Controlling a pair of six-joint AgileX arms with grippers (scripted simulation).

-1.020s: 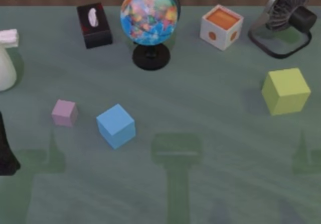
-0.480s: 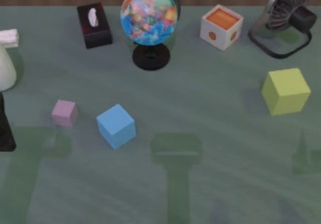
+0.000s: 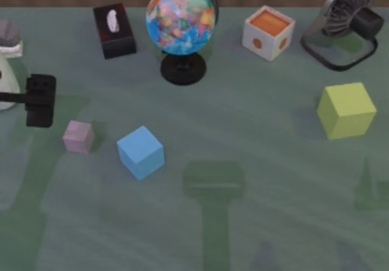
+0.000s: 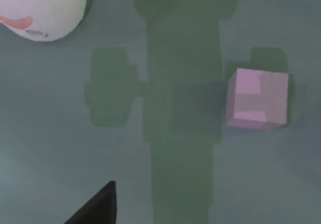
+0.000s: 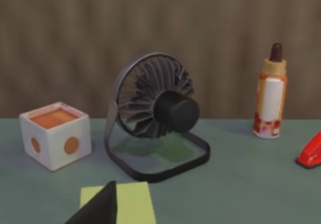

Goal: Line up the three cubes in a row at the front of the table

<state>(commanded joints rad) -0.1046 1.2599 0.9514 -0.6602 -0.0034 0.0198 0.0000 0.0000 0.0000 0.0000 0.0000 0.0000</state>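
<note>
From above, your left gripper [image 3: 37, 100] hovers at the table's [image 3: 255, 161] left, just beyond the pink cube [image 3: 78, 136]; its opening can't be told. The blue cube [image 3: 140, 152] sits right of the pink one, the yellow-green cube [image 3: 346, 110] far right.

Left wrist: the pink cube [image 4: 257, 98] looks light and rigid; pinch its opposite flat sides.

Right wrist: only the yellow-green cube's [image 5: 125, 201] top shows; that gripper's state is unclear.

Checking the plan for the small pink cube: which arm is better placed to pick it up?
Left, probably. The left gripper hovers just beside the pink cube at the table's left, and its wrist view shows that cube close below. The right arm is outside the top view.
</note>
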